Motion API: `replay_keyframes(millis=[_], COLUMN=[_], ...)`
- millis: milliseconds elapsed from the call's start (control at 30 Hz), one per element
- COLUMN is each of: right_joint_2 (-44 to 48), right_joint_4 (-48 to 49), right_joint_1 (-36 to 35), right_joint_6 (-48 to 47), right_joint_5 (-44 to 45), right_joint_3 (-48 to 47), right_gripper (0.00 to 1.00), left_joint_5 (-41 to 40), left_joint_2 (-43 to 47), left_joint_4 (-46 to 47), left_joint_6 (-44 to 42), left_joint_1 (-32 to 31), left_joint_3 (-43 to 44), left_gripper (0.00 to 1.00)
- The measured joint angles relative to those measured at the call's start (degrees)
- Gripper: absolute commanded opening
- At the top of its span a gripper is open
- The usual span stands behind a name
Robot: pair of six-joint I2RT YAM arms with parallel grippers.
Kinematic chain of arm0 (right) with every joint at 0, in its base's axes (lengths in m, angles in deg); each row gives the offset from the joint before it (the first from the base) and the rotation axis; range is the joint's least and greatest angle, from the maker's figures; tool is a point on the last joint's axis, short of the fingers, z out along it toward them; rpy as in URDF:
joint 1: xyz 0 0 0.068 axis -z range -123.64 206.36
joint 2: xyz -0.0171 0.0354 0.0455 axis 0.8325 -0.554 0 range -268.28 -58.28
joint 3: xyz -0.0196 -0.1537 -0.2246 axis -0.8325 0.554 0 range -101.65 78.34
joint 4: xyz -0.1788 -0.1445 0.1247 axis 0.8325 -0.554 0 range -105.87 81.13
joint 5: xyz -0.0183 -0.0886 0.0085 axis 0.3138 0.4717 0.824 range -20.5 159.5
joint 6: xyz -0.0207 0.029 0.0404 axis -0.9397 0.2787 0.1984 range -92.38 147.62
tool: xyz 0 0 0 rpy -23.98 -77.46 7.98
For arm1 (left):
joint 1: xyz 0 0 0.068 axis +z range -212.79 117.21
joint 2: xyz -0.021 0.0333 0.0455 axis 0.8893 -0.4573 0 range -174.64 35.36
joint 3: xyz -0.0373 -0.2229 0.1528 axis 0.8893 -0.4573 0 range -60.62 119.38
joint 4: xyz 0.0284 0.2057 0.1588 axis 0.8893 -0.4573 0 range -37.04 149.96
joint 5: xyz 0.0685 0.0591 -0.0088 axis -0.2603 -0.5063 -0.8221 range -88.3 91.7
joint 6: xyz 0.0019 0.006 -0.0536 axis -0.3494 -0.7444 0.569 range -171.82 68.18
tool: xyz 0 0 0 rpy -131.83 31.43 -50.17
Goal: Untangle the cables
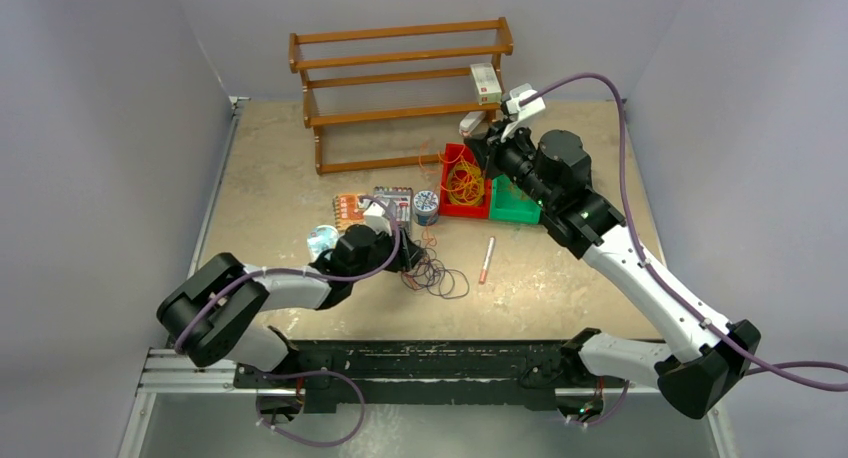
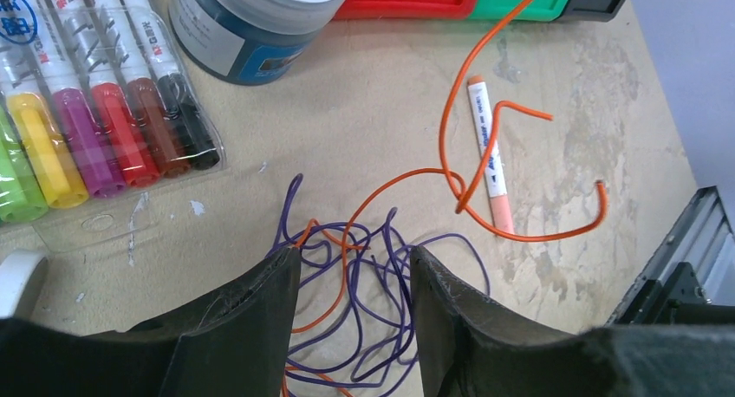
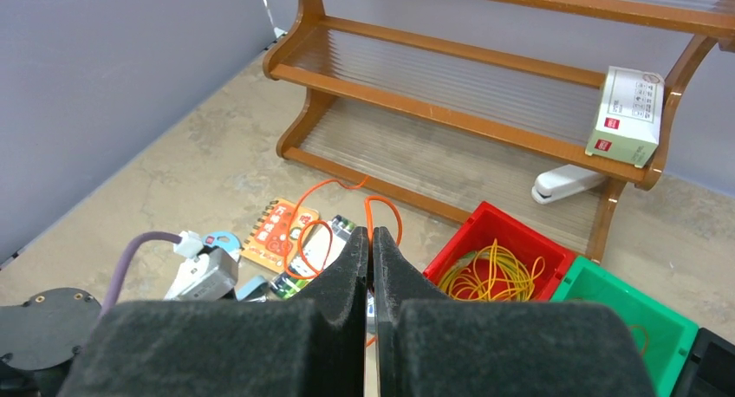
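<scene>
One strand at a time: teasing orange cable (image 2: 443, 128) from purple tangle (image 2: 373, 328). Holding it pinched in the shut right claw (image 3: 370, 241); straddling the tangle with the half-open, empty left claw (image 2: 351, 267). Next: clamp purple, draw orange away slowly.

so the right gripper (image 3: 371, 241) has its two black fingers pressed flat together, and an orange cable (image 3: 383, 205) drops straight into the seam between the tips, arching up just above them. More orange loops trail off to the left over an orange booklet (image 3: 279, 226). Right of the fingers there's a red bin (image 3: 524, 232) with a nest of yellow cables (image 3: 490, 274) in it, and a green bin (image 3: 607, 297) touching its side. Behind it all is a wooden rack (image 3: 451, 120), with a white box (image 3: 626, 115) standing on its lower shelf and a white stapler (image 3: 565, 182) lying underneath
</scene>
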Motion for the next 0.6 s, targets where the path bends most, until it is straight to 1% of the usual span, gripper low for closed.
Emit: replay_keyframes(millis=[167,233,300,533,600], right_joint_2=[0.0,0.0,0.04,0.13,0.26], right_joint_4=[0.0,0.0,0.0,-0.02,-0.13], right_joint_1=[0.0,0.0,0.0,0.0,0.0], right_joint_6=[0.63,0.76,1.03,1.46,1.36], right_joint_5=[0.0,0.0,-0.02,0.0,0.39], right_joint_3=[0.0,0.0,0.0,-0.04,-0.26], right_gripper=[0.0,0.0,0.0,0.0,0.0], left_joint_5=[0.07,0.13,0.26,0.35,0.33], left_joint_2=[-4.04,-5.57,-7.65,-14.14,-15.3], left_joint_4=[2.54,3.5,4.39,7.93,8.83], left_joint_6=[-0.72,-0.85,-0.87,-0.48,-0.15], left_joint_1=[-0.17,-0.37,-0.61,-0.68,-0.7], left_joint_3=[0.04,0.13,0.46,2.43,2.73], left_gripper=[0.49,0.45,0.39,0.06,0.01])
